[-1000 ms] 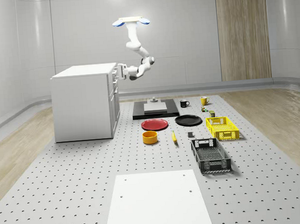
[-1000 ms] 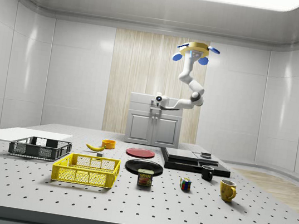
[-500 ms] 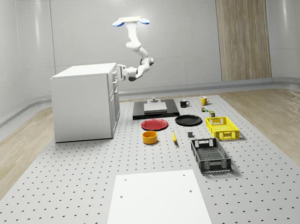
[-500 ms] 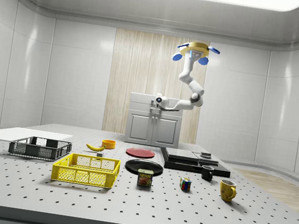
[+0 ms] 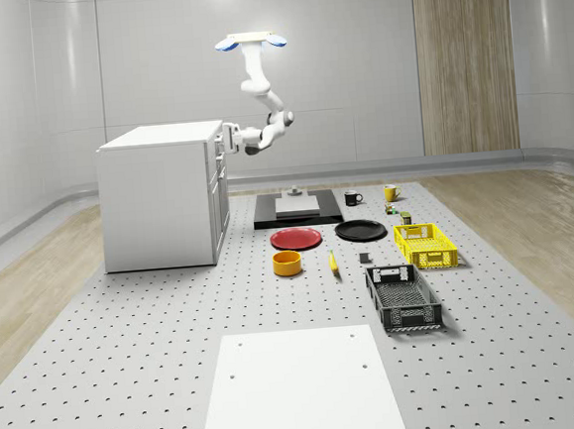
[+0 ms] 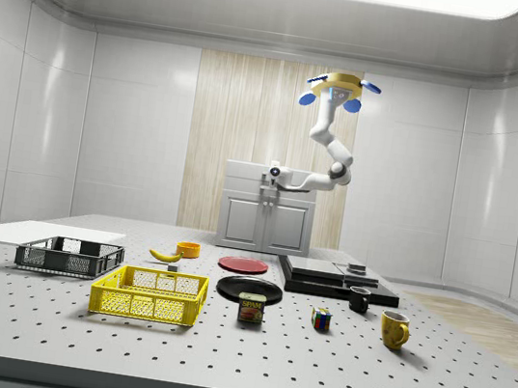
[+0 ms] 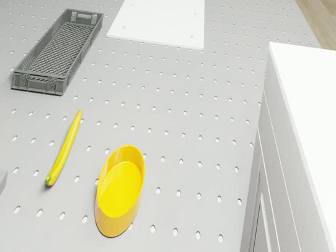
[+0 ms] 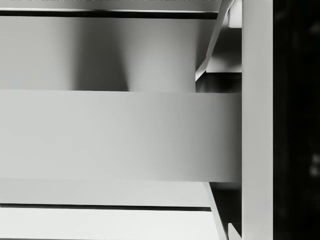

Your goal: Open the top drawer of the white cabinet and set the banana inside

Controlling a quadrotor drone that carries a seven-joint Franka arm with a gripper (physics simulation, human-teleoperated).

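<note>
The banana (image 5: pixel 333 262) lies on the table well below the gripper (image 5: pixel 227 138), which touches the white cabinet (image 5: pixel 156 195)'s top drawer front beneath the hovering drone (image 5: pixel 250 42); its spread cannot be told.

clutter on the perforated table (image 5: pixel 130 366)

a red plate (image 5: pixel 296 239) and black plate (image 5: pixel 360 231) lie side by side, a yellow bowl (image 5: pixel 287 263) just in front of the red one. toward the whole-scene view's right stand a yellow crate (image 5: pixel 426 245) and a dark grey crate (image 5: pixel 403 298). two mugs (image 6: pixel 394 328), a can (image 6: pixel 251 308) and a colour cube (image 6: pixel 320 318) sit apart from each other.
</note>
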